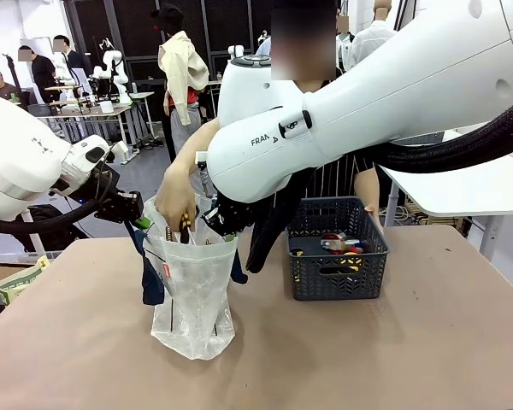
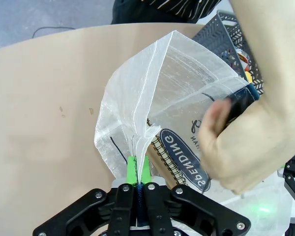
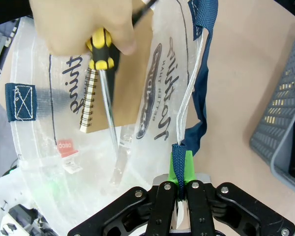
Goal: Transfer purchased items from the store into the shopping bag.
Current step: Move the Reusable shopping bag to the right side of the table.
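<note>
The bag (image 1: 192, 295) stands on the worktop (image 1: 410, 359) left of its middle. Its mouth is held wide from two sides. The left pincer (image 2: 138, 169) is pressed together on a fold of the clear rim and a navy strap, and the right pincer (image 3: 181, 167) pinches the opposite rim where the other navy strap (image 3: 200, 73) joins. A person's hand (image 3: 83, 24) reaches into the opening from the far edge, lowering a screwdriver (image 3: 102, 49) beside a spiral notebook (image 3: 137, 73) already inside. The basket (image 1: 338, 260) sits just right of the bag, nearer the far edge, with packets (image 1: 342, 243) left inside it.

The main risk is probably the screwdriver. Its bare tip points down at thin film and could pierce or snag it if dropped. The sudden weight could also tug the rim from either pinch, and the mouth would collapse. The hand also works close between both pincers, so any arm movement could knock it.
</note>
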{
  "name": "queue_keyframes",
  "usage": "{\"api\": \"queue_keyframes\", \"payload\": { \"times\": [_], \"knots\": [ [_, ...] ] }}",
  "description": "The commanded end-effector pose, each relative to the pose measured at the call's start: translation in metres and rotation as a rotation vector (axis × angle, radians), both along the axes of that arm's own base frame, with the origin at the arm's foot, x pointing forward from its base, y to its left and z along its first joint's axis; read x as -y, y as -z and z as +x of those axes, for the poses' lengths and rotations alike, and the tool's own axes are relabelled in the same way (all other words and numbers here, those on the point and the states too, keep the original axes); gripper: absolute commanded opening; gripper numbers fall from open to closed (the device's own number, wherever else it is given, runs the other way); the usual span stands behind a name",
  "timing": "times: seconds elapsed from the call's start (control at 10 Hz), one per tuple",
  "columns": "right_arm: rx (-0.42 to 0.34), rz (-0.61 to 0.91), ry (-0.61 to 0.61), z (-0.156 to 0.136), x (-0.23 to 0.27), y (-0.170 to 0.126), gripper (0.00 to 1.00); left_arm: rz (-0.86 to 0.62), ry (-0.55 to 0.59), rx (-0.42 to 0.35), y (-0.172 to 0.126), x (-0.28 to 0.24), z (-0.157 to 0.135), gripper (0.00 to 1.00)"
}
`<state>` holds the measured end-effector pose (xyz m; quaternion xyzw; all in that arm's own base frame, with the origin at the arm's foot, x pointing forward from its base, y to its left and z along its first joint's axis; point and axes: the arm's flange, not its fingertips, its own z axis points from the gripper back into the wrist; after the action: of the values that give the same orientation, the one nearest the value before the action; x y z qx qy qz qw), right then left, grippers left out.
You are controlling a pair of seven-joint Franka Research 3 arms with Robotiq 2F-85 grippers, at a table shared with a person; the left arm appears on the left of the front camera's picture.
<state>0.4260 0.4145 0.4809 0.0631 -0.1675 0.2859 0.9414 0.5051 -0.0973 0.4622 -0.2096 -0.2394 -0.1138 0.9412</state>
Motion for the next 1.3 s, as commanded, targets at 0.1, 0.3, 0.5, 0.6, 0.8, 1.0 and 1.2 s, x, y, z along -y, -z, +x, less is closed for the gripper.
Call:
{"api": "queue_keyframes", "payload": {
  "times": [0.1, 0.3, 0.5, 0.6, 0.8, 1.0, 1.2],
  "knots": [
    [0.002, 0.001, 0.004, -0.0007, 0.002, -0.0018, 0.0, -0.001, -0.005, 0.006, -0.0013, -0.002, -0.0026, 0.0],
    [0.002, 0.001, 0.004, -0.0007, 0.002, -0.0018, 0.0, -0.001, -0.005, 0.006, -0.0013, -0.002, -0.0026, 0.0],
    [0.002, 0.001, 0.004, -0.0007, 0.002, -0.0018, 0.0, -0.001, -0.005, 0.006, -0.0013, -0.002, -0.0026, 0.0],
    [0.002, 0.001, 0.004, -0.0007, 0.002, -0.0018, 0.0, -0.001, -0.005, 0.006, -0.0013, -0.002, -0.0026, 0.0],
    [0.002, 0.001, 0.004, -0.0007, 0.002, -0.0018, 0.0, -0.001, -0.005, 0.006, -0.0013, -0.002, -0.0026, 0.0],
    [0.002, 0.001, 0.004, -0.0007, 0.002, -0.0018, 0.0, -0.001, -0.005, 0.006, -0.0013, -0.002, -0.0026, 0.0],
    [0.002, 0.001, 0.004, -0.0007, 0.002, -0.0018, 0.0, -0.001, -0.005, 0.006, -0.0013, -0.002, -0.0026, 0.0]
  ]
}}
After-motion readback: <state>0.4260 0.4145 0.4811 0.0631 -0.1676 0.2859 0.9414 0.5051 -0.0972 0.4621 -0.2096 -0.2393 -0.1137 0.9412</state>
